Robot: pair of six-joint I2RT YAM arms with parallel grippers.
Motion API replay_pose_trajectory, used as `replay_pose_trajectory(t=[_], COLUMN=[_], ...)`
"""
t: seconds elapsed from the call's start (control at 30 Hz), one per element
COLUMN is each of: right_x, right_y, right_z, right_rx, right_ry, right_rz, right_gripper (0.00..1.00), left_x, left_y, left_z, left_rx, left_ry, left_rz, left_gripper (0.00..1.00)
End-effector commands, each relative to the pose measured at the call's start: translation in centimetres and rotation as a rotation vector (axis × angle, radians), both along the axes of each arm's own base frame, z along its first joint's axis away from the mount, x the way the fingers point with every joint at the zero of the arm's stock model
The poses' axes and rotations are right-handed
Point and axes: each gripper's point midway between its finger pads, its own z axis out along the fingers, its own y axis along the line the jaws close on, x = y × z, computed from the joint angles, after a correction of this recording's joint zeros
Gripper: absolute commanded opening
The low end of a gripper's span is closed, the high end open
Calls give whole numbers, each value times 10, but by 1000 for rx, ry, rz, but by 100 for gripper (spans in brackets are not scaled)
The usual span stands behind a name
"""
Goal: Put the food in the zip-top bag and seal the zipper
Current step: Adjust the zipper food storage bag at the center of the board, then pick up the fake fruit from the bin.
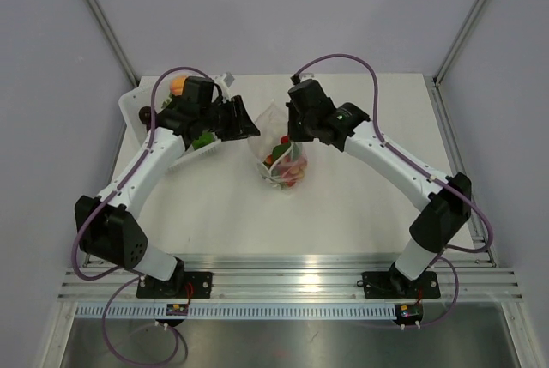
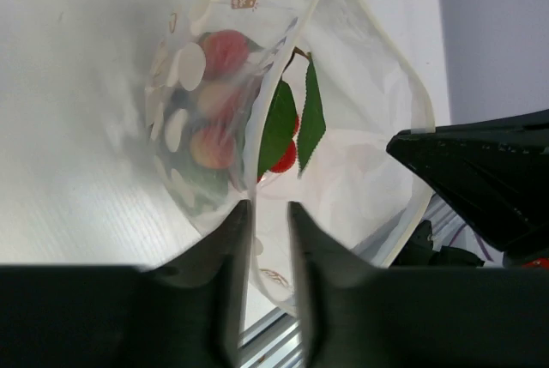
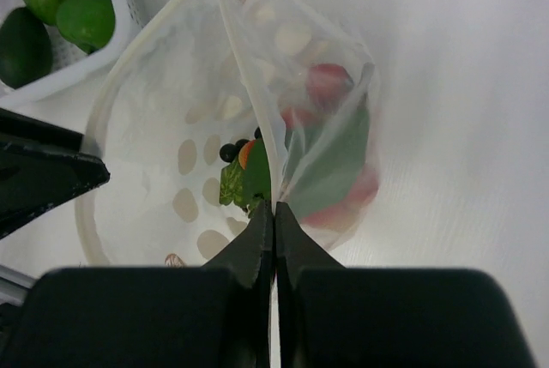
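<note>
zip-top bag [image 1: 273,132] on table [image 1: 360,205], mouth open, food [image 1: 287,168] inside. right gripper [image 3: 274,214] clamped on zipper [image 3: 244,85]; left gripper [image 2: 268,231] jaws slightly apart around opposite rim.

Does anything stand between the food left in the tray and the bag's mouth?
Yes. The left claw hangs between the tray and the open zip-top bag, at its rim; the right claw pinches that rim.
</note>
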Motion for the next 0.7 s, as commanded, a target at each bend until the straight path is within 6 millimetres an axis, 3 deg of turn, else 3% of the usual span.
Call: replay_pose_trajectory(t=[0.0,0.07,0.13,0.2,0.3,0.33,0.43,0.5,0.53,0.57,0.67], right_x=[7,9,10,12,11,11,9,8,8,6,5], right_y=[16,17,21,26,34,35,42,46,47,48,48], right_z=[6,11,17,20,23,24,23,25,25,25,25], right_rx=[63,73,85,99,127,133,155,176,178,181,189], right_ry=[-16,-29,-40,-43,-46,-47,-45,-48,-47,-47,-51], right_rz=[22,28,38,55,81,89,115,132,140,145,156], right_gripper=[0,0,0,0,0,0,0,0,0,0,0], left_x=[9,10,13,16,24,31,44,59,64,74,81], left_y=[13,26,40,55,93,117,160,176,203,214,252], left_z=[22,26,42,54,69,67,55,42,34,26,4], left_rx=[53,120,157,176,178,191,201,233,283,323,434], left_ry=[-84,-95,-125,-151,-170,-151,-49,-6,22,46,131], left_rz=[11,55,95,136,234,302,446,510,598,634,763], left_gripper=[55,79,91,92,91,91,91,93,94,94,96])
